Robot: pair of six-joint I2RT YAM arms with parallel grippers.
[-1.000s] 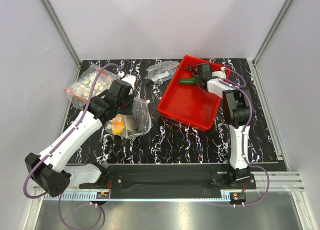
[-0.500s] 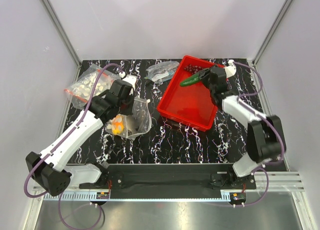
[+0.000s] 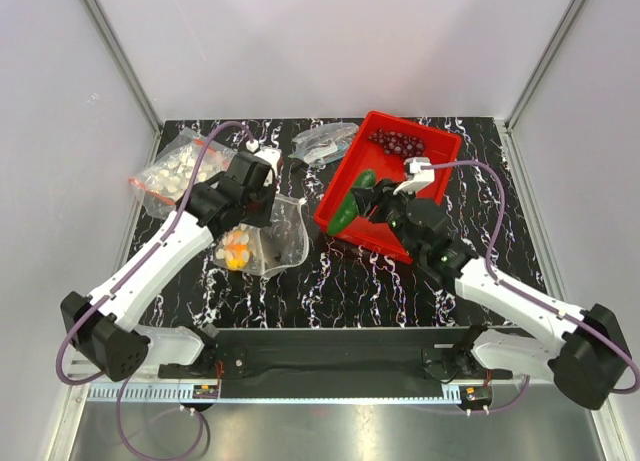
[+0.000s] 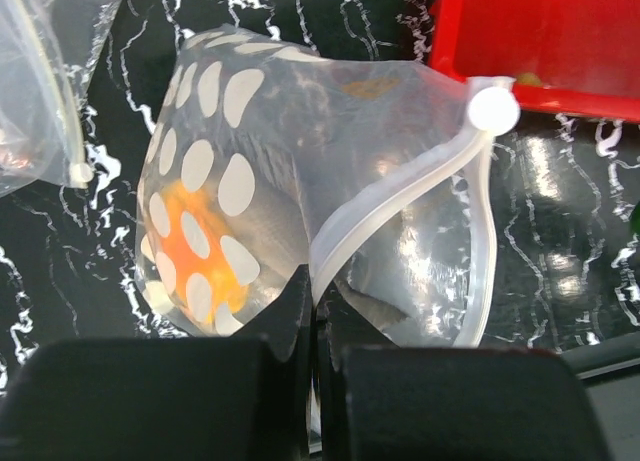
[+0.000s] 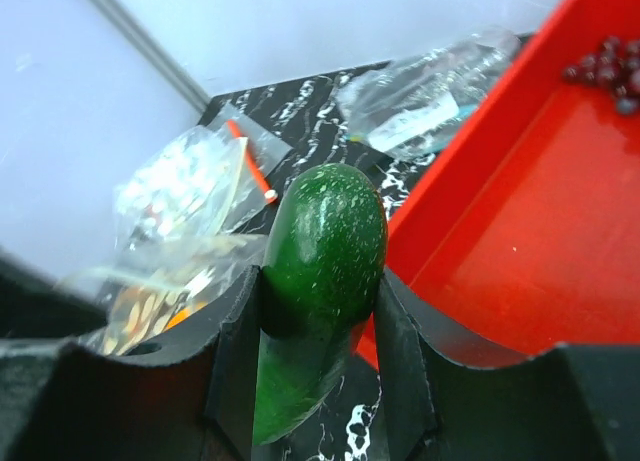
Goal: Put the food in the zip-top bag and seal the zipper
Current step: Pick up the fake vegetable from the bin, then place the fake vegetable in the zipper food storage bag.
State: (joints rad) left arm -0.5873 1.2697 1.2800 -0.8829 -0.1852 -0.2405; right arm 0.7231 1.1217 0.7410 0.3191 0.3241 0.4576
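My left gripper (image 3: 262, 196) is shut on the mouth edge of the dotted zip-top bag (image 3: 262, 243) and holds it open; the left wrist view shows the pinch (image 4: 315, 291). The bag's zipper strip (image 4: 395, 209) looks pale, with a white slider (image 4: 493, 109). Inside lie the orange-yellow fruit (image 3: 235, 249) (image 4: 190, 251) and the grey fish (image 4: 272, 231). My right gripper (image 3: 362, 205) (image 5: 320, 281) is shut on the green cucumber (image 3: 348, 209) (image 5: 325, 231), held in the air over the red tray's left edge, right of the bag. The grape bunch (image 3: 398, 141) (image 5: 605, 71) lies in the tray.
The red tray (image 3: 392, 169) (image 5: 520, 231) sits at centre right. A second dotted bag (image 3: 178, 169) with a red strip lies at far left. A small clear bag (image 3: 325, 141) with greyish contents lies left of the tray's back part. Grey walls enclose the black marbled table.
My right arm has swung from the tray's far side to its near-left edge, carrying the cucumber toward the bag. The left gripper has shifted slightly, still holding the bag.
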